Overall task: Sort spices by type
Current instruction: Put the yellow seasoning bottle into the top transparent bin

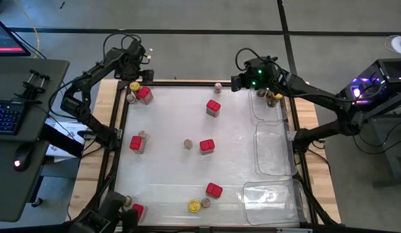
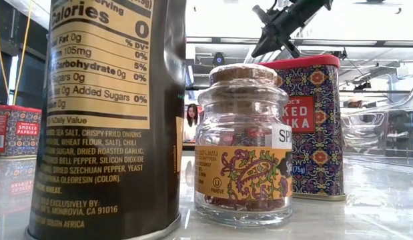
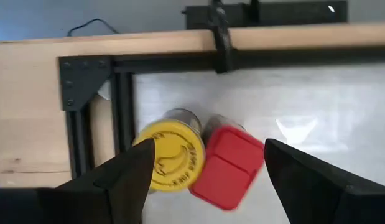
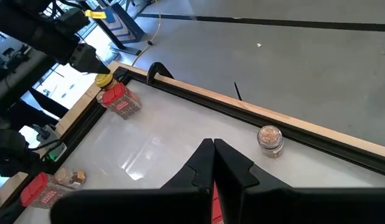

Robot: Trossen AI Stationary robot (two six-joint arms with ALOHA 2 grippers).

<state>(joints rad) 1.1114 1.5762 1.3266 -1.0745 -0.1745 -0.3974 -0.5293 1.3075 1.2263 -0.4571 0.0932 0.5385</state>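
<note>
At the table's far left corner a yellow-lidded jar [image 1: 135,86] stands upright against a red tin [image 1: 144,95]. My left gripper [image 3: 208,180] hangs open above the two, pointing steeply down, one finger over the yellow lid's [image 3: 172,163] edge and the other beyond the red tin [image 3: 226,167]. My right gripper [image 4: 212,163] is shut on nothing and hovers over the far edge, near a small cork-topped jar [image 4: 270,140]. More red tins [image 1: 206,146] and small jars [image 1: 188,144] stand scattered over the white table.
Three clear trays [image 1: 273,149] line the right side; the far one [image 1: 260,111] holds a few small jars [image 1: 273,97]. A black frame rail [image 3: 124,118] borders the table. Close to the low camera stand a dark jar [image 2: 106,113], a cork-topped jar [image 2: 245,143] and a red tin [image 2: 313,127].
</note>
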